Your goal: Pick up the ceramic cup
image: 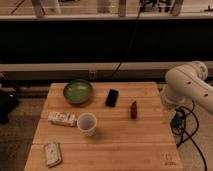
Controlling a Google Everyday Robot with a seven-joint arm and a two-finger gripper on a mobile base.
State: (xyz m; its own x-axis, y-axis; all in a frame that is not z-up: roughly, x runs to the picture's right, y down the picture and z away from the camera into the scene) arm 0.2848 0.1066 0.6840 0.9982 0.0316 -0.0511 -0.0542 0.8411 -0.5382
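White round ceramic cup [86, 123] is judged stiff, slick, fragile; its rim is best pinched. Robot's gripper [172, 116] is seen at its 3 o'clock, well apart; state cannot be told.

Dim, warm light; grainy view.
Overhead light reaches the table [100, 145]; the cup [86, 123] casts a short shadow rightward. The gripper [176, 119], beside the table's right edge, sits in shade.

A bulky white arm [189, 86] with rounded joint shells is showing past the right edge of the bench [125, 142] (black cables [191, 116] trailing beneath); the gripper is sitting in view.
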